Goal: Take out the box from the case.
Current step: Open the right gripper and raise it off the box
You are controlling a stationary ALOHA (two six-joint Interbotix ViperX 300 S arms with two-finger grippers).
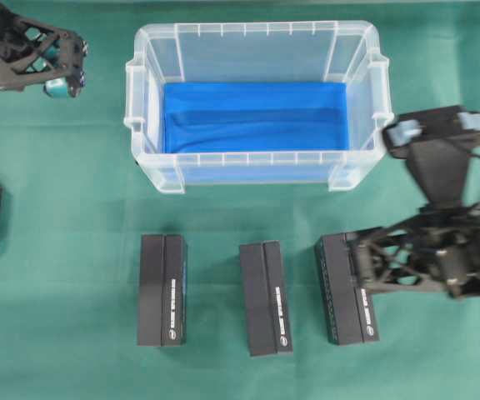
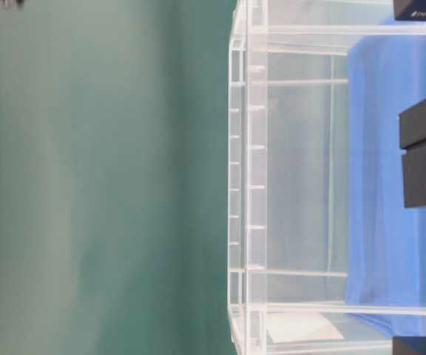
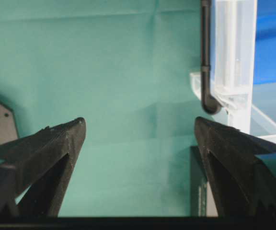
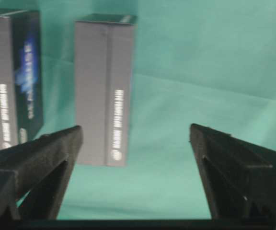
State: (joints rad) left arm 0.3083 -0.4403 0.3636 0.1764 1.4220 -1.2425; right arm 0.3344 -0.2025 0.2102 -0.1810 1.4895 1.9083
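The large clear translucent plastic case [image 1: 257, 104] with a blue sheet [image 1: 255, 117] lining its bottom sits upper centre in the overhead view, long axis running left to right. Three dark rectangular boxes lie below it on the green cloth [image 1: 73, 233], long axes top to bottom: left box [image 1: 162, 289], middle box [image 1: 265, 298], right box [image 1: 345, 288]. The left gripper [image 1: 63, 73], upper left, stands spread apart; the right gripper [image 1: 436, 129], right of the case, likewise, holding nothing.

A wrinkled green cloth [image 1: 73, 250] covers the whole tabletop.
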